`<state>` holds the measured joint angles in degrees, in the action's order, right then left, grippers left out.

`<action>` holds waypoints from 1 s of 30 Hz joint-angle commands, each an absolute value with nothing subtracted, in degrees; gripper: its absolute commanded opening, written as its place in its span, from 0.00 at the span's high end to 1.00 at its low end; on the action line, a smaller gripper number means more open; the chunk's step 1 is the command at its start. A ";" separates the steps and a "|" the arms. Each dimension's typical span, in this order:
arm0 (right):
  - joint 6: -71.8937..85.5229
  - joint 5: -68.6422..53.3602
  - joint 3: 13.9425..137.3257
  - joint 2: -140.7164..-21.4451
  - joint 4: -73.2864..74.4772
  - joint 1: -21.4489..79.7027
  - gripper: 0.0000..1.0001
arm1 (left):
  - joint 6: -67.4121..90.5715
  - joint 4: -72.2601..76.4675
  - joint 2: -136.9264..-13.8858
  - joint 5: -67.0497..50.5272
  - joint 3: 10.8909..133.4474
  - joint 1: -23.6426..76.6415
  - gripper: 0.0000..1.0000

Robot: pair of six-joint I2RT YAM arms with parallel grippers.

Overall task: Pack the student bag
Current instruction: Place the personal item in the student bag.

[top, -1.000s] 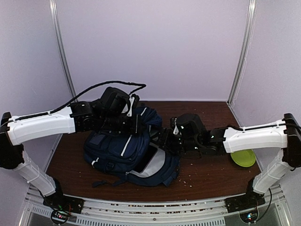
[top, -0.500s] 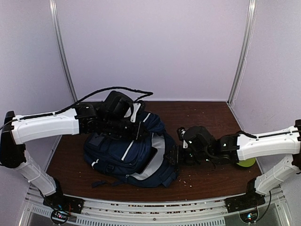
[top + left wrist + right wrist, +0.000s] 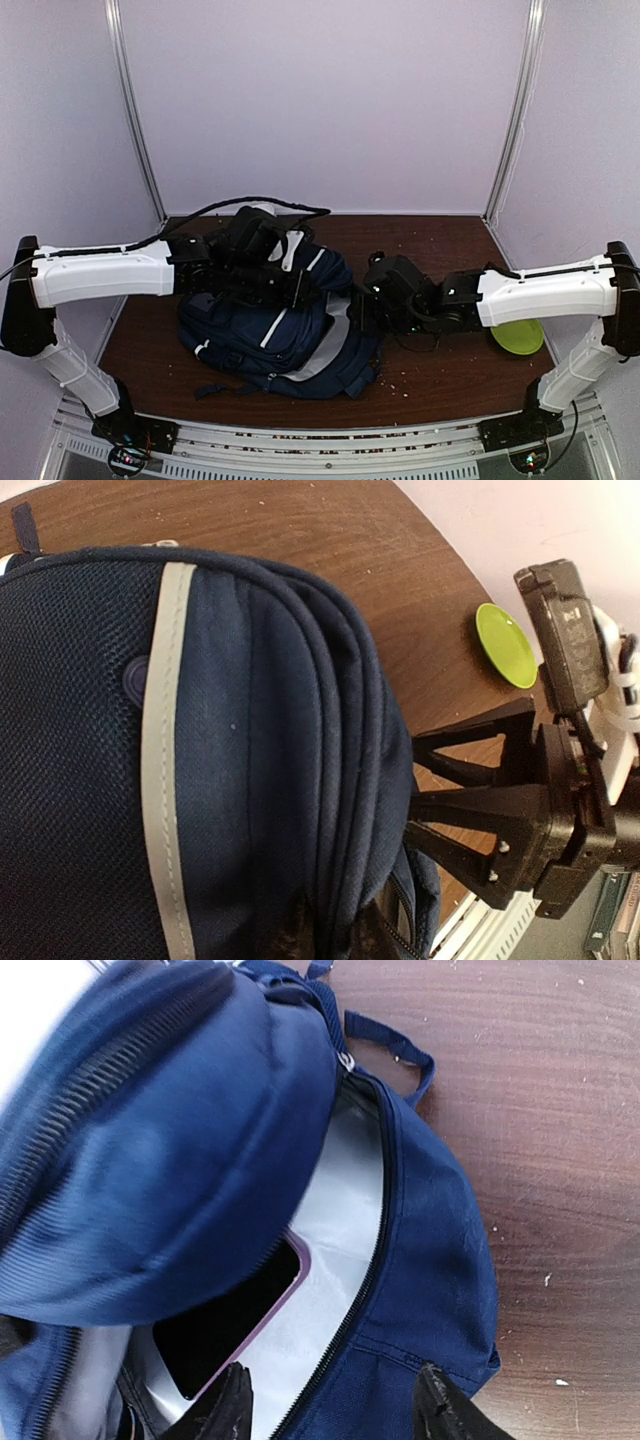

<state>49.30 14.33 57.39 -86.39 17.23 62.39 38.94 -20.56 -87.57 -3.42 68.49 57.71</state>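
The left arm (image 3: pixel 100 275) rises from its base at the near left corner to an elbow at the left edge. Its white forearm then runs almost level to the right, with a black cable (image 3: pixel 200 212) arching above it. The left gripper (image 3: pixel 298 286) is closed on the raised top of the large navy-blue fabric backpack (image 3: pixel 260 335). The left wrist view shows the backpack's cloth close to the lens, and the right gripper and part of the table beyond it.

The backpack lies on the left half of the brown wooden table (image 3: pixel 440 370), white stripes up. Its main opening faces right and shows light grey lining. In the right wrist view, a dark flat slab with a pinkish edge (image 3: pixel 230 1330) sits inside on the lining.

The right gripper (image 3: pixel 363 303) points left at that opening, its fingers partly spread and holding nothing; the zip edge lies beneath them. The right arm (image 3: pixel 545 290) mirrors the left: elbow high at the right edge, white forearm level, black wrist leading. A lime-green round plate (image 3: pixel 518 335) rests on the table under the forearm.
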 commanded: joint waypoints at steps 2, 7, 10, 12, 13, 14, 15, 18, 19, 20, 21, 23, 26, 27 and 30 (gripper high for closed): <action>48.95 18.12 58.81 -85.08 21.12 62.68 0.46 | 39.11 -13.67 -89.26 -8.45 67.85 57.66 1.00; 50.84 17.06 54.11 -81.17 17.06 62.61 0.45 | 37.25 -13.82 -89.48 -14.90 68.99 57.66 0.57; 51.68 17.12 52.67 -79.01 16.97 62.58 0.45 | 35.35 -17.82 -85.99 -12.04 68.32 57.66 0.32; 52.24 16.88 51.40 -77.31 16.63 62.58 0.44 | 34.24 -20.43 -82.86 -9.18 67.09 57.66 0.22; 52.55 16.57 50.67 -76.64 16.27 62.61 0.44 | 33.69 -22.30 -80.87 -7.55 66.35 57.66 0.20; 52.88 16.05 49.91 -75.96 15.78 62.62 0.44 | 33.24 -23.68 -79.49 -6.05 65.63 57.66 0.19; 53.08 15.32 49.17 -75.47 15.20 62.68 0.44 | 32.69 -24.92 -78.52 -4.78 64.77 57.66 0.19; 54.46 12.87 47.04 -74.79 13.40 62.67 0.45 | 30.28 -28.83 -76.82 -1.76 62.61 58.13 0.20; 54.88 12.32 46.17 -74.72 12.85 62.68 0.45 | 29.45 -30.62 -76.66 0.24 62.20 58.67 0.22; 55.31 11.97 45.44 -74.64 12.31 62.67 0.45 | 28.46 -32.48 -76.64 2.24 62.01 59.42 0.24; 55.80 11.57 44.76 -74.58 11.78 62.77 0.46 | 27.65 -34.33 -76.75 4.34 62.13 60.38 0.24; 56.30 11.05 43.54 -74.17 10.65 62.76 0.46 | 26.52 -37.05 -77.30 8.10 62.55 62.34 0.25; 56.75 10.64 42.60 -73.79 10.03 62.85 0.46 | 25.97 -39.06 -79.33 11.27 64.19 64.78 0.23; 56.71 10.56 42.60 -73.68 10.13 62.84 0.46 | 25.59 -39.71 -80.36 12.46 65.00 65.83 0.21; 56.92 10.67 42.26 -72.59 10.71 63.01 0.47 | 24.98 -43.38 -84.36 17.77 68.30 69.37 0.16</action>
